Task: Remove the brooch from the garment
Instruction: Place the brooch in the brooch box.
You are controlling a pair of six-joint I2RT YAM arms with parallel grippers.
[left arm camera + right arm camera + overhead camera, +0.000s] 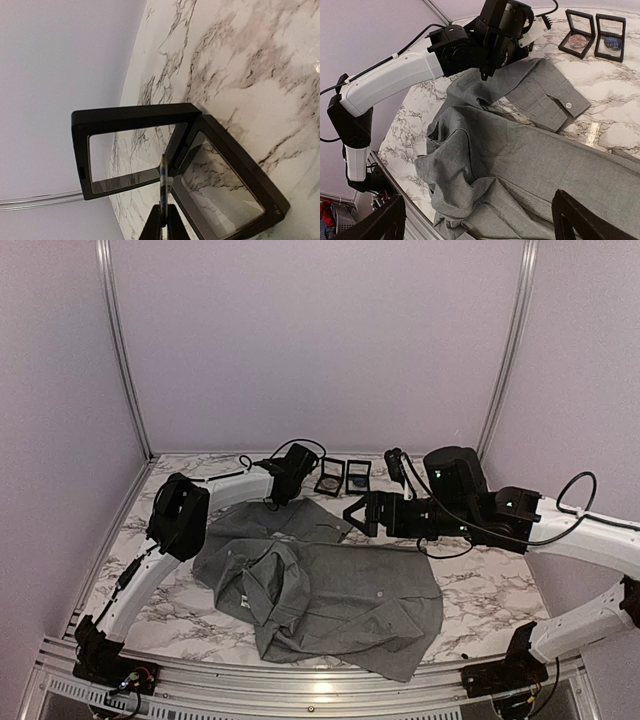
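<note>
The table is bearing everything on a slick marble top. The shirt is lying crumpled across its near middle. I judge it soft, limp and light, so it is likely to bunch and drag if pulled. A doubled part such as the collar or a cuff is offering the firmest hold.

The right gripper is hovering over the shirt's far edge, jaws spread wide and holding nothing.

Three black-framed cases are sitting at the back. One case is showing a brownish round shape in its window and another case a blue one. Whether these are lying inside, I cannot tell.

The left gripper is pinching, jaws closed, a thin piece seen edge-on just before the third, empty case. I take it for the brooch, already off the shirt. It looks small, stiff and slippery, and is best held across its flat faces.
</note>
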